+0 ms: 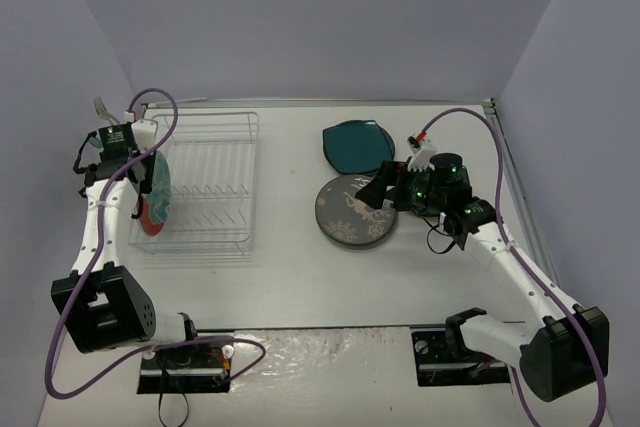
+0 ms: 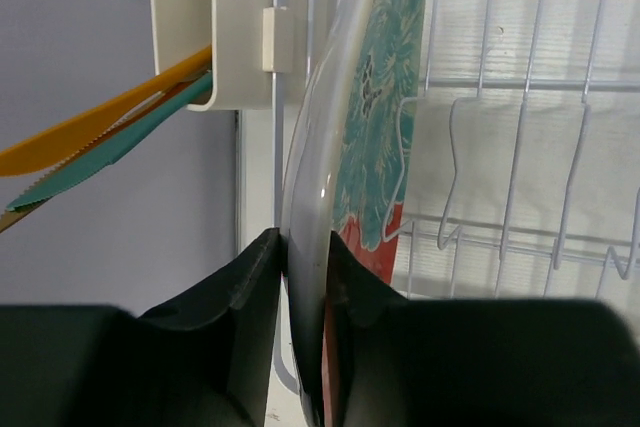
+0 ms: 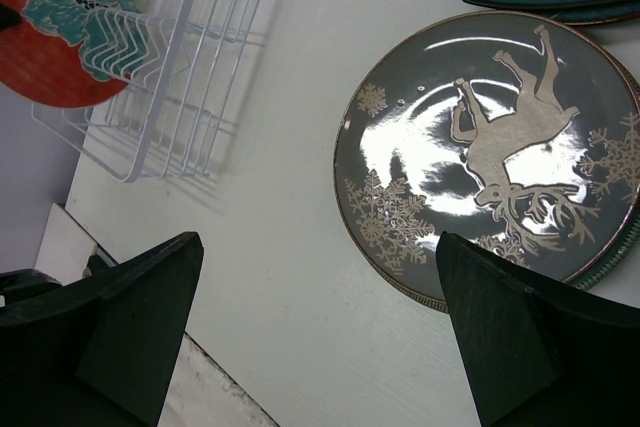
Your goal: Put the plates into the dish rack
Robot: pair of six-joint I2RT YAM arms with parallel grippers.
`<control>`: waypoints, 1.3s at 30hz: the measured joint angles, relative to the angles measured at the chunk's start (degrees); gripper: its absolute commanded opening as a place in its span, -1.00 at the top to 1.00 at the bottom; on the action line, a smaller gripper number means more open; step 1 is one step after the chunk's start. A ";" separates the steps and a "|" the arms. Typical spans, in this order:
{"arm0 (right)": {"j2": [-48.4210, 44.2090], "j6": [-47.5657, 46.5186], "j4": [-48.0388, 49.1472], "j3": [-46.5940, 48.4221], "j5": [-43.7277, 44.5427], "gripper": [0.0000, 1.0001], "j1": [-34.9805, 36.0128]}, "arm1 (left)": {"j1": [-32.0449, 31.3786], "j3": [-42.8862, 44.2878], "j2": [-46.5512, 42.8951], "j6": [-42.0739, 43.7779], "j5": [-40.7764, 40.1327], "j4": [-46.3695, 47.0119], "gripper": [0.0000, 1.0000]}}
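Left gripper (image 2: 305, 257) clamped on rim of red round plate with teal flowers (image 2: 375, 97), upright at left end of white wire dish rack (image 2: 515, 82). Step: slotting 1 plate. Next: seat between prongs, release. Right gripper (image 3: 318, 242) jaws wide apart, poised by grey-brown reindeer plate (image 3: 490, 147) on surface.
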 measured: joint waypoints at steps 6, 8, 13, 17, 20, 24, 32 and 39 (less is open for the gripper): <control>-0.68 1.87 -0.49 -2.85 1.78 -1.00 -1.93 | 0.09 -0.32 -2.32 -0.55 -2.90 3.38 -0.37; -0.68 2.85 -0.55 -3.50 2.73 -1.00 -2.63 | 0.09 -0.32 -2.94 -0.73 -3.83 3.97 -0.46; -0.68 4.94 -0.85 -5.59 6.13 -0.94 -4.06 | 0.09 -0.32 -3.13 -2.06 -5.21 4.00 -0.79; -0.56 6.91 -1.52 -7.44 9.66 -0.89 -4.50 | 0.09 1.28 -3.24 -5.11 -5.35 1.83 -0.94; 0.60 8.29 -1.74 -8.50 12.33 -0.83 -4.50 | -0.03 5.15 -3.64 -10.29 -4.81 -0.95 -0.94; 4.33 9.34 -1.66 -9.15 14.95 -0.65 -4.50 | -0.74 9.11 -6.89 -18.00 -3.12 -3.27 -0.94; 9.89 11.80 1.40 -10.18 18.01 -0.33 -3.56 | -4.76 7.88 -17.15 -30.75 8.13 -5.28 -0.94; 13.49 13.40 3.72 -10.18 20.65 -0.08 -2.22 | -14.15 0.08 -22.92 -35.92 15.87 -5.79 -0.94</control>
